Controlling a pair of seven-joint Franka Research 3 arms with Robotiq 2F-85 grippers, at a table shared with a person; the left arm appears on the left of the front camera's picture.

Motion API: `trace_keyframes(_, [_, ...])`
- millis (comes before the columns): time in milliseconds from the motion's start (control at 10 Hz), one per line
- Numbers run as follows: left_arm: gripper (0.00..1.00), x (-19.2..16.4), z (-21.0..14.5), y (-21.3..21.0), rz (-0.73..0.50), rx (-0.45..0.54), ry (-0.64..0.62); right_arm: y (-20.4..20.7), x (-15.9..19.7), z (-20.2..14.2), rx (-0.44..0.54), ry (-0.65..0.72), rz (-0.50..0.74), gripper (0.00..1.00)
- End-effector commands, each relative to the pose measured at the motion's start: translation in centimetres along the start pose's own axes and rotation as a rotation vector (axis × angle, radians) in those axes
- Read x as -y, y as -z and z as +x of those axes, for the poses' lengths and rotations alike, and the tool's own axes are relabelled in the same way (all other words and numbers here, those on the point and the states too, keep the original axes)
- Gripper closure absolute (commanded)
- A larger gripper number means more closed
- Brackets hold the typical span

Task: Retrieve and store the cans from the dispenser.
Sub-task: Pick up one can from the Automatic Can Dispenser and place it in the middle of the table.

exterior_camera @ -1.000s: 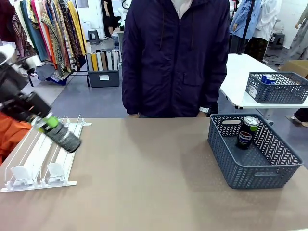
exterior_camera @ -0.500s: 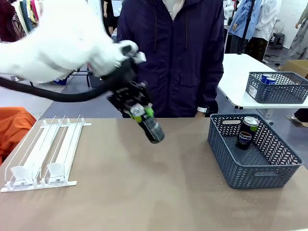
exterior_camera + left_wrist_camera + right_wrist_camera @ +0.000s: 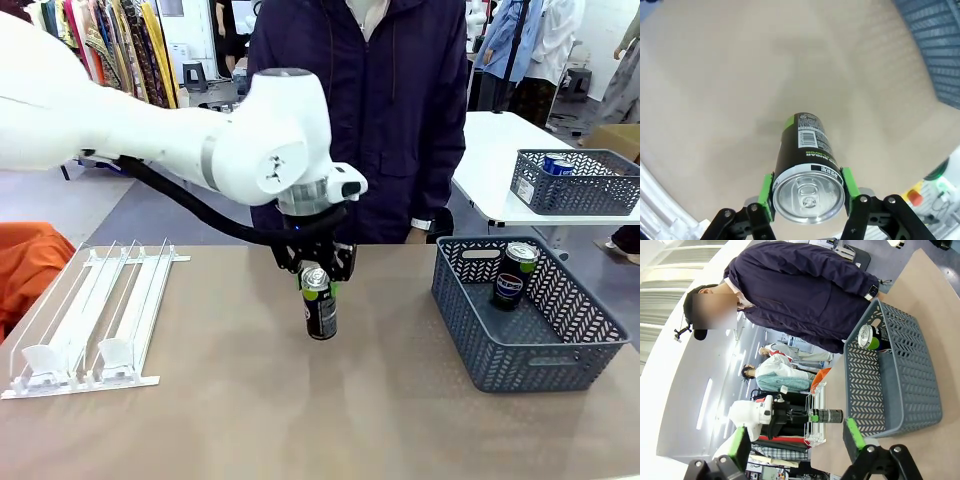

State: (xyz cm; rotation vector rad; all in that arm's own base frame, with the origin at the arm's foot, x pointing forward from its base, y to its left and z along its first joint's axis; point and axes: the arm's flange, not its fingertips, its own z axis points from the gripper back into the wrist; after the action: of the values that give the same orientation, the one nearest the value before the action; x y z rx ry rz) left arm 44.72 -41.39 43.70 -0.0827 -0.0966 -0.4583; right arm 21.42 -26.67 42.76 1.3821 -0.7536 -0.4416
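My left gripper (image 3: pixel 318 283) is shut on a black can (image 3: pixel 321 312) with a green-and-white label, held upright by its top just over the middle of the table. The left wrist view looks down on the can's silver top (image 3: pixel 808 194), clamped between the green pads (image 3: pixel 767 196). The white railed dispenser (image 3: pixel 92 318) lies at the table's left. A grey lattice basket (image 3: pixel 560 358) at the right holds a dark can (image 3: pixel 512 274). My right gripper (image 3: pixel 797 440) is open beside that basket (image 3: pixel 900 390), with nothing between its fingers.
A person in a dark jacket (image 3: pixel 360 120) stands at the far edge of the table, behind the held can. A second grey basket (image 3: pixel 575 185) with a blue can stands on a white table at the back right.
The left arm has swung from the dispenser to the middle of the table with the black can, and turned it from tilted to upright.
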Motion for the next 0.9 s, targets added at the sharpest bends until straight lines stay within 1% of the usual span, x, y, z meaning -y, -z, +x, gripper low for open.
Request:
trace_keyframes(0, [1.0,0.39,1.1,-0.69,0.032,-0.015,-0.041,0.12,-0.42,0.11,0.006,0.006,0.009,0.0])
trace_keyframes(300, [1.0,0.02,1.23,-0.11,0.023,-0.034,-0.053,0.12,-0.42,0.11,0.006,0.006,0.009,0.0])
trace_keyframes(400, [0.58,-0.16,1.33,-0.14,0.018,-0.041,-0.058,0.12,-0.42,0.11,0.006,0.006,0.009,0.0])
trace_keyframes(500, [0.0,-0.18,1.31,-0.16,0.028,-0.04,-0.057,0.12,-0.42,0.11,0.006,0.006,0.009,0.0])
trace_keyframes(800, [0.0,-0.05,1.31,-0.04,0.034,-0.04,-0.053,0.12,-0.42,0.11,0.006,0.006,0.009,0.0])
